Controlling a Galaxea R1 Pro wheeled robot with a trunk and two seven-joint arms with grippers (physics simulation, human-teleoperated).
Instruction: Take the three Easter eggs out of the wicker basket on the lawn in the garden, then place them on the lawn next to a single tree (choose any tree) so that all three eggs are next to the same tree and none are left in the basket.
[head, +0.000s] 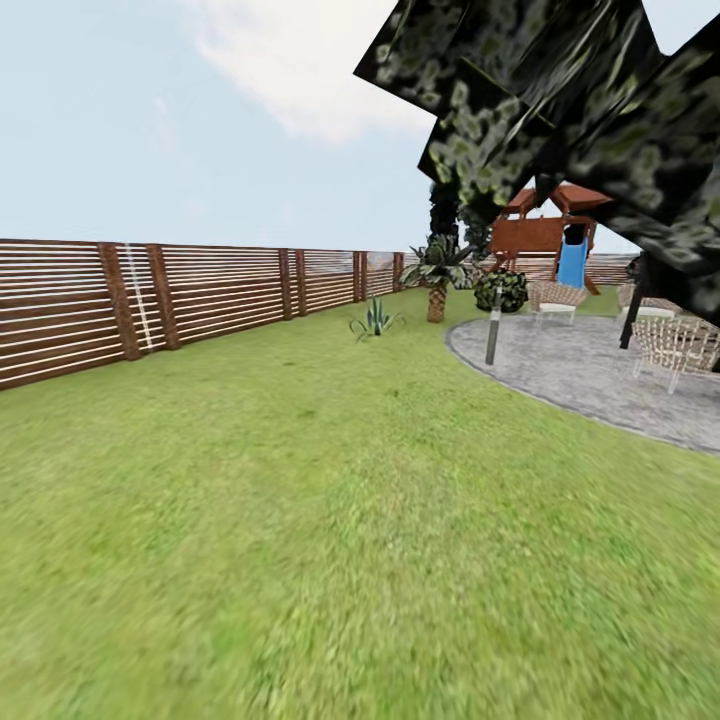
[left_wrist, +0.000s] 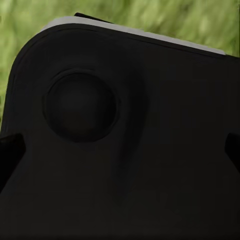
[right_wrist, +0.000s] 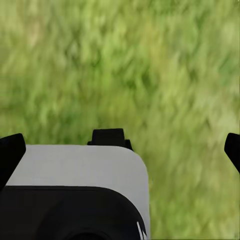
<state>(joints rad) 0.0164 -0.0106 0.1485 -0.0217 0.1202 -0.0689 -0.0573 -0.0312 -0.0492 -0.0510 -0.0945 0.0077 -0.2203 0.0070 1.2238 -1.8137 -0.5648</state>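
The lawn (head: 300, 520) of mottled green grass spreads ahead of me, enclosed by the garden's dark brown slatted fence (head: 150, 300). A tree's jagged dark green crown (head: 560, 90) hangs over the upper right, and a thin pale lamp post (head: 493, 335) stands at the paving's edge. The three Easter eggs and the wicker basket are out of view. My left gripper (left_wrist: 120, 155) is open, its black fingertips (left_wrist: 10, 157) wide apart over a dark part of the robot. My right gripper (right_wrist: 120, 150) is open above grass, with nothing between its fingertips (right_wrist: 11, 152).
A round grey paved patio (head: 570, 370) lies at the right with wicker chairs (head: 675, 345). A short palm (head: 437, 275), a spiky plant (head: 376, 320) and a bush (head: 500, 290) stand near the far fence. A red playset with a blue slide (head: 570, 250) is behind them.
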